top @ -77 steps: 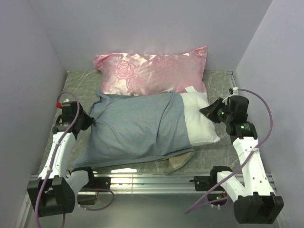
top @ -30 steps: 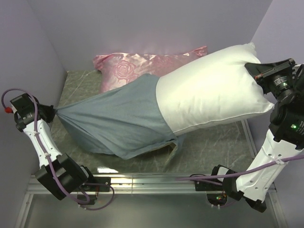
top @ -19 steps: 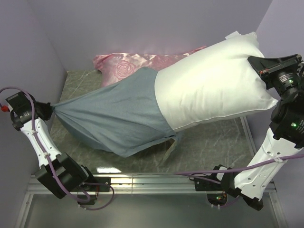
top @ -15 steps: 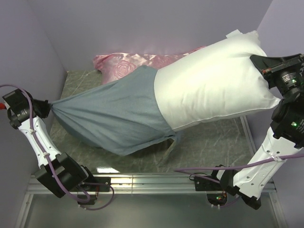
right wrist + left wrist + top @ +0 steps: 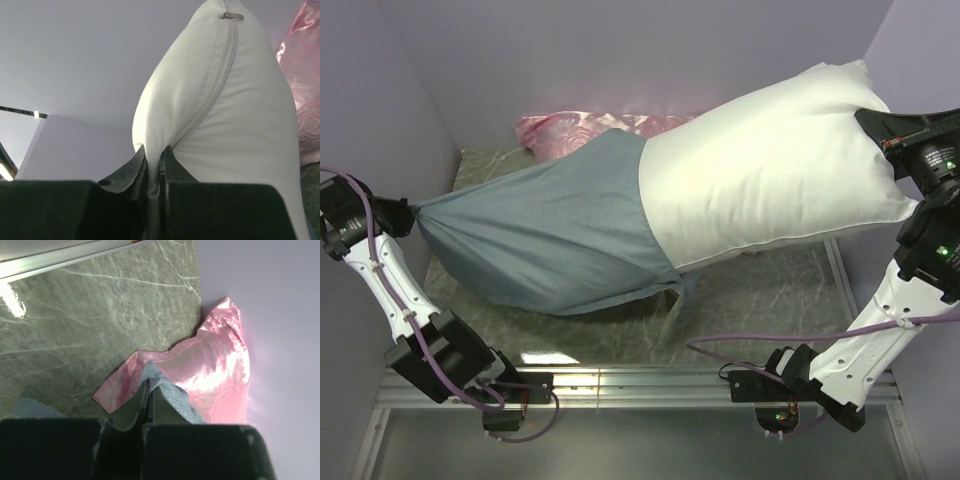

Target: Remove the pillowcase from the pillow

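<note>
The pillowcase [image 5: 550, 240] is being stripped by pulling both ways. This is probably going best with the pull running straight along the pillow [image 5: 770, 180], so the cloth is sliding rather than bunching at its mouth. The left gripper [image 5: 408, 214], reaching far out left, is pinching the case's closed end. The right gripper [image 5: 872, 116], lifted high on the right, is nipping the pillow's zipped edge. The pillow is hanging mid-air, more than half out.
</note>
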